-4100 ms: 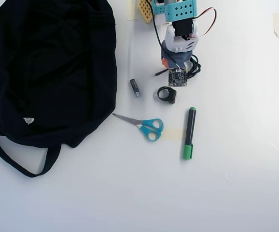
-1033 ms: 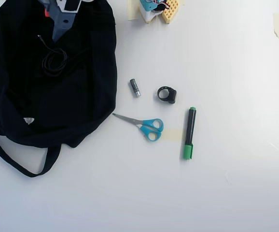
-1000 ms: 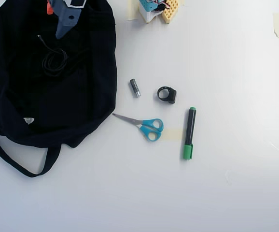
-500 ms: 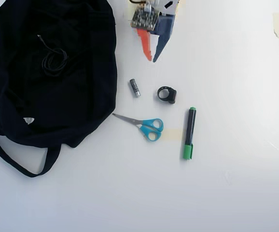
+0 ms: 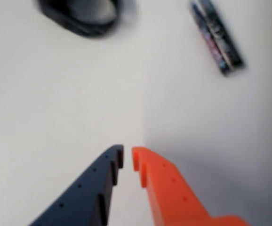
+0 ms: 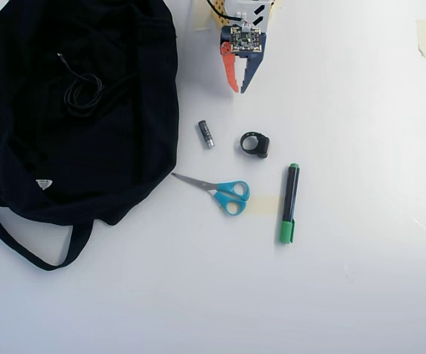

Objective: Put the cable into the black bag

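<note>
- In the wrist view your pincer (image 5: 127, 155) sits nearest the lens, its dark and orange tips drawn together with only a slit between them and nothing held; below it is bare white table (image 5: 56, 108).
- Just beyond the tips the same view shows a blurred black ring-shaped clip (image 5: 82, 16) at upper left and a small cylinder, likely a battery (image 5: 218, 37), at upper right, both well clear of the tips.
- From above, the pincer (image 6: 239, 87) points down the picture from the arm's base at the top edge, near the battery (image 6: 206, 133) and the clip (image 6: 255, 144), touching neither.
- Further down lie the blue-handled scissors (image 6: 220, 192) and a green marker (image 6: 288, 203), apart from each other.
- At the far left, the cable (image 6: 82, 91) rests as a loose coil on the dark fabric of the black bag (image 6: 73, 155). You can judge the delivery done, which would explain the empty pincer.
</note>
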### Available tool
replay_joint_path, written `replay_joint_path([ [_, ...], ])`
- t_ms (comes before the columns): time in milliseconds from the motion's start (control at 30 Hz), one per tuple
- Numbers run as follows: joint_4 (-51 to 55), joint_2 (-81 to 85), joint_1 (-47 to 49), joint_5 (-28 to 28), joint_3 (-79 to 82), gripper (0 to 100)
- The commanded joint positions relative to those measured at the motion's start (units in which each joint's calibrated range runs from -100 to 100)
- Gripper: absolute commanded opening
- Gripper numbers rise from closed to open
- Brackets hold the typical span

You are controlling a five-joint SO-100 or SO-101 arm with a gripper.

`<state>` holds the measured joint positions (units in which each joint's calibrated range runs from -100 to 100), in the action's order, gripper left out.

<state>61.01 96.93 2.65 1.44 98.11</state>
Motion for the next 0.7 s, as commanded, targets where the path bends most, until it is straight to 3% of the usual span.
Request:
replay_joint_path([
  [0, 4.9, 1.7, -0.1, 0.4, 1.3, 2],
  [133, 11.3, 1.8, 0.0, 0.3, 1.3, 2],
  [667, 11.3, 1.7, -0.6, 0.4, 1.3, 2],
])
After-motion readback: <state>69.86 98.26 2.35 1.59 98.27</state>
